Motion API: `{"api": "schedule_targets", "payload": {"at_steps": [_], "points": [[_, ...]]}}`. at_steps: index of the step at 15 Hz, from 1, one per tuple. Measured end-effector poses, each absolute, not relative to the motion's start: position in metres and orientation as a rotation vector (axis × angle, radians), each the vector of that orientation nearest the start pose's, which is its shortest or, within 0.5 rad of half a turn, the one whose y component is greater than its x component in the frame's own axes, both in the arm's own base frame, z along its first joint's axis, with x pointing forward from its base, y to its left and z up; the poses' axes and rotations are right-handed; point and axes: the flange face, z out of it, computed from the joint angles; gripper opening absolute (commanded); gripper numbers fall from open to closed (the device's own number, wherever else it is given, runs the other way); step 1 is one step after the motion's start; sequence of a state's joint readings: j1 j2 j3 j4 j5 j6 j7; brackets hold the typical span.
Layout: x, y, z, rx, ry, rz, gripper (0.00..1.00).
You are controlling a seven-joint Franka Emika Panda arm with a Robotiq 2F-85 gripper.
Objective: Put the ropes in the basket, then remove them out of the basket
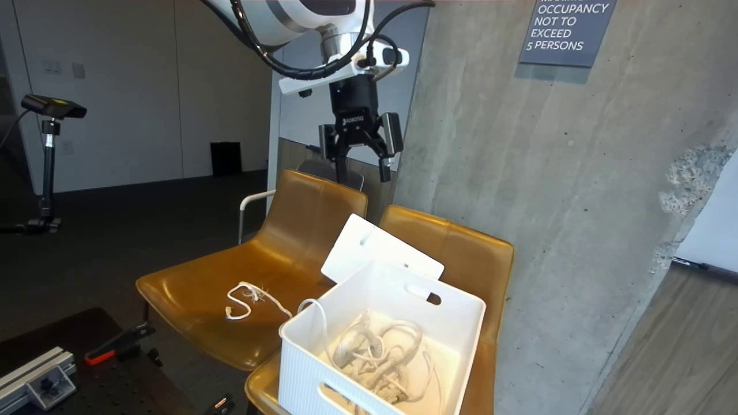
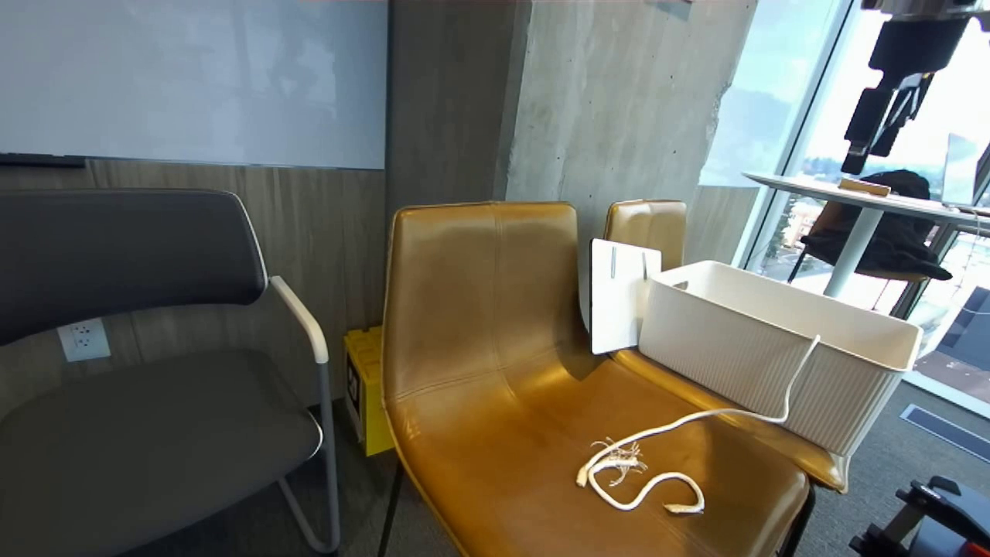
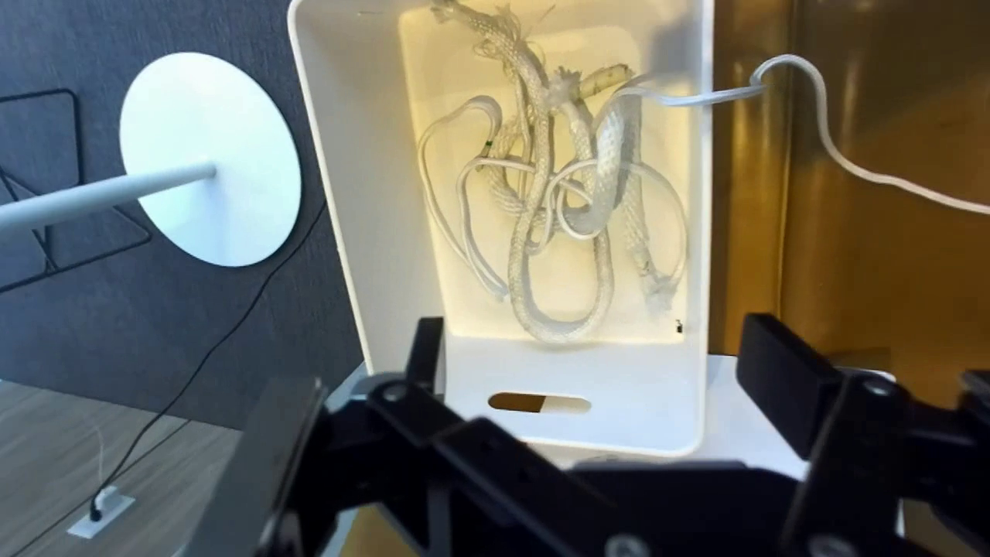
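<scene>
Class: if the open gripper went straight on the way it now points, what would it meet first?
Probably the white basket, near the slotted end shown in the wrist view; the gripper points down toward it. Depth is unclear, so the ropes inside might come first.

Can read OCCUPANCY NOT TO EXCEED 5 PERSONS in white caps on the blue-gray sign [image 1: 560, 33] up on the concrete wall [image 1: 548, 190], in an exterior view. Can't really call the line above that, mostly chopped off by the frame's top edge. Also spotting ROBOTIQ, tiny and pale, on the black housing [image 1: 353, 99] above the fingers [image 1: 384, 172]. Got some markings [image 2: 353, 387] on the yellow box [image 2: 377, 396] too, but way too small to make out.
</scene>
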State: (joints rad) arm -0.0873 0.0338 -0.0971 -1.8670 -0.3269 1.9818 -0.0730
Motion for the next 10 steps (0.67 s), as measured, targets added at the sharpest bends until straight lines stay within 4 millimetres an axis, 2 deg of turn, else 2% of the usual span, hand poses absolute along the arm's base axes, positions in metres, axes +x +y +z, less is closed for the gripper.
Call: {"api": "schedule_targets", "payload": {"at_steps": [3, 6, 8, 10], "points": [[0.547, -0.053, 0.461, -3.437, -0.306, -0.06, 1.0], [0.517, 0.019, 0.414, -3.383, -0.577, -0.065, 1.0], [0.498, 0.061, 0.388, -3.332, -0.757, -0.087, 1.0], [0.485, 0.093, 0.368, -3.269, -0.944, -0.107, 1.0]]}}
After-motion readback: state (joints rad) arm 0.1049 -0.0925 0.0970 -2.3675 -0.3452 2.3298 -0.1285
